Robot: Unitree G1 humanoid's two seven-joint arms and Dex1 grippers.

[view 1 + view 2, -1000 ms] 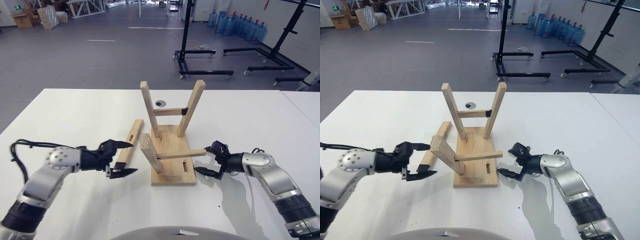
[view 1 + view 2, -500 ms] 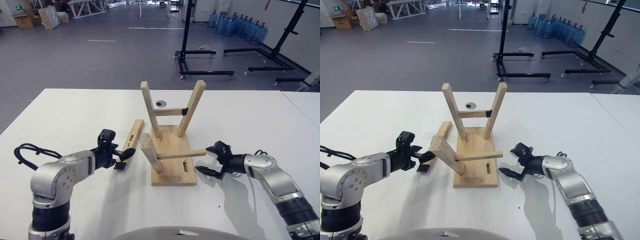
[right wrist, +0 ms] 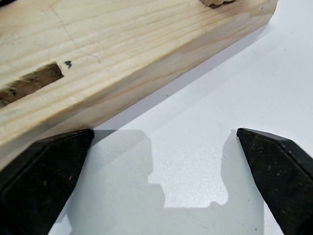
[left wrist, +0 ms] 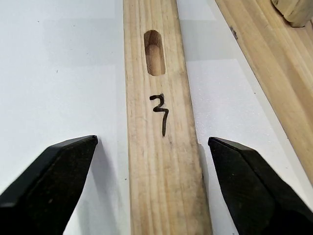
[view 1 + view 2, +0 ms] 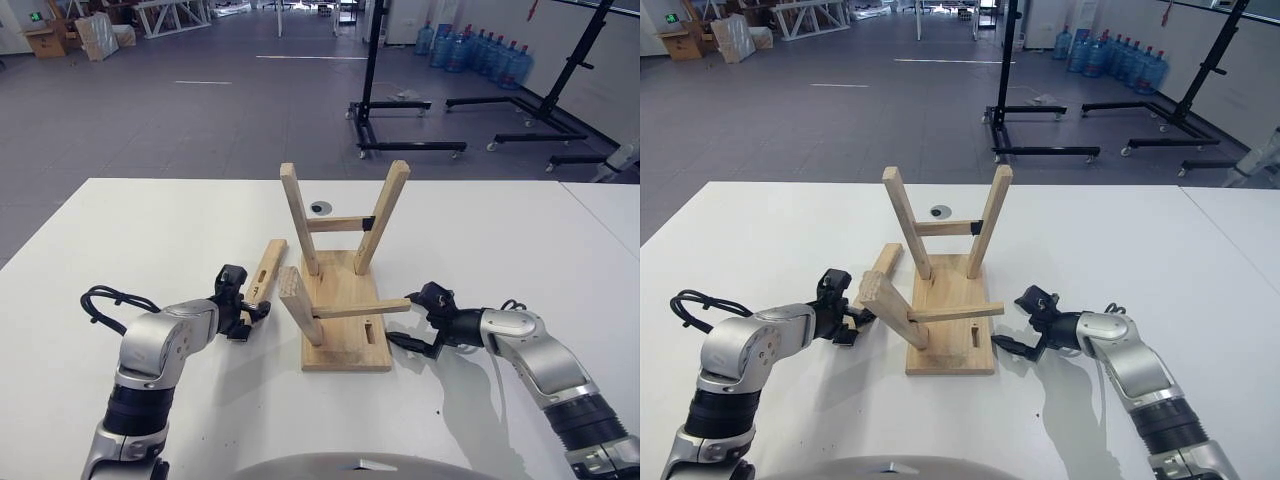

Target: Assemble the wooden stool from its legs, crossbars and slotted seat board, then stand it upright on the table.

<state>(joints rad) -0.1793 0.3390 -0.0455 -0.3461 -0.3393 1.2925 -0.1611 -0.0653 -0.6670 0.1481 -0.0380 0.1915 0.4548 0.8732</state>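
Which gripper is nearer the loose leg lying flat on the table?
Left. The left gripper straddles the loose leg, fingers open; the right gripper sits beyond the seat board, at its right edge.

Head stereo above stool [image 5: 345, 285]; wrist cameras close

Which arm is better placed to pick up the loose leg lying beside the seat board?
Left. The left gripper, open, straddles the loose leg, a finger on each side. The right gripper is open at the opposite edge of the seat board.

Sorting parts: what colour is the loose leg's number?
Black, on the loose leg; left wrist view.
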